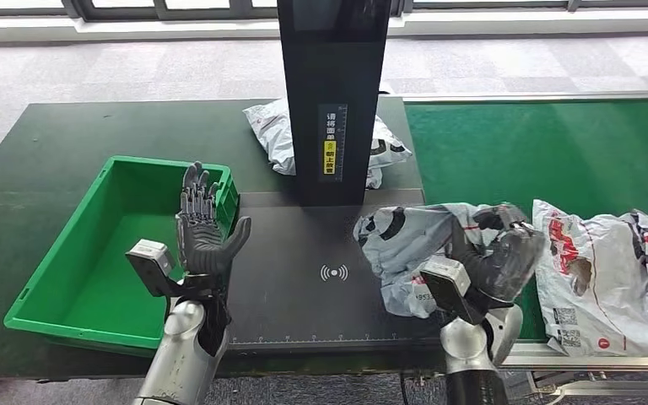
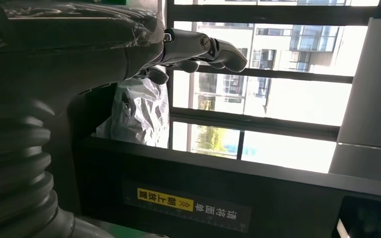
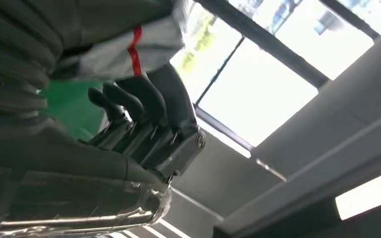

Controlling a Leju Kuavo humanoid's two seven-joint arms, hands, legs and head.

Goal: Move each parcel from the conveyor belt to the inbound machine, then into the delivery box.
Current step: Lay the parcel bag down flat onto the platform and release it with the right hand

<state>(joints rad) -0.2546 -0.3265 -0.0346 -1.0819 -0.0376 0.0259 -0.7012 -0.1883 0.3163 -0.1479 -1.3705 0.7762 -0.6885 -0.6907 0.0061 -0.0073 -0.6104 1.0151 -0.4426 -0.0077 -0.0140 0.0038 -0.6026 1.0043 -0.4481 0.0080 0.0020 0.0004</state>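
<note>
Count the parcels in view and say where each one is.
3. One parcel is held by the right hand over the black scanner plate; one lies on the green conveyor belt; one lies behind the scanner's black column, which may hide more.

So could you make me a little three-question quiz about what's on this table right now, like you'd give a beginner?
1. True or false: the green bin already has a parcel in it.
2. Which hand is holding a parcel? A) the left hand B) the right hand C) neither
3. Fill in: besides the held parcel, one parcel lies on the green ____, and another parcel sits behind the black scanner post.

Key
1. False: the bin shows nothing inside.
2. B: the right hand grips the crumpled grey parcel at the edge of the black scanner plate; the left hand is raised, fingers apart, holding nothing.
3. belt.
</note>
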